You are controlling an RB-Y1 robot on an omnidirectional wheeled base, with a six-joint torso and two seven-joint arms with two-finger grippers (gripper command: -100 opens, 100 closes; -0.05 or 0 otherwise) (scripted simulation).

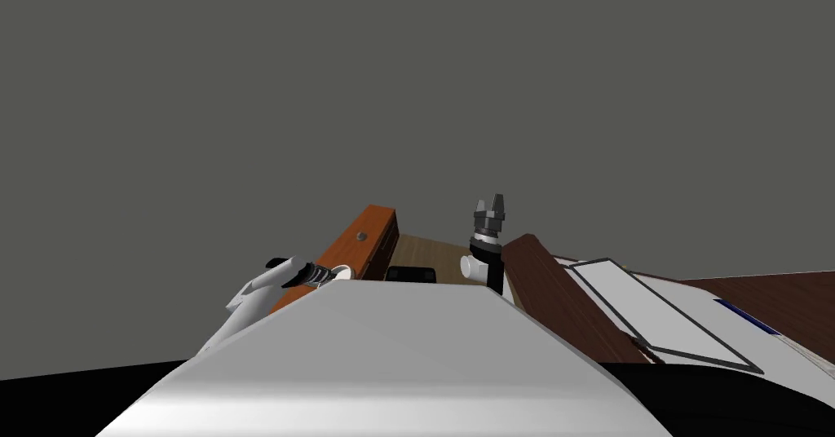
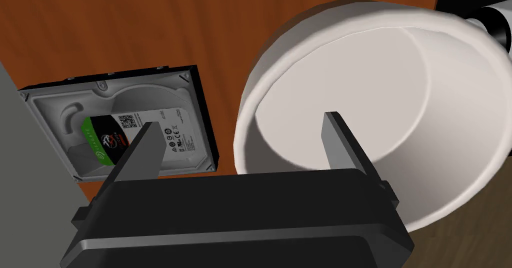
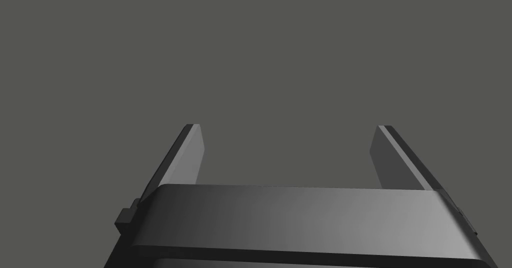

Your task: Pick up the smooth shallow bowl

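left pincer (image 2: 240, 121) was released, one finger inside the smooth shallow white bowl (image 2: 370, 80) at eleven o'clock on the orange-brown wooden desk (image 2: 150, 25); squeeze and lift weren't done yet; right pincer (image 3: 289, 125) released

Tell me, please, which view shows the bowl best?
The left wrist view: the white bowl is close and large, rim and inside plain, the open left gripper straddling its rim. The head view gives a small white sliver by that gripper. The right gripper, raised and open, faces elsewhere.
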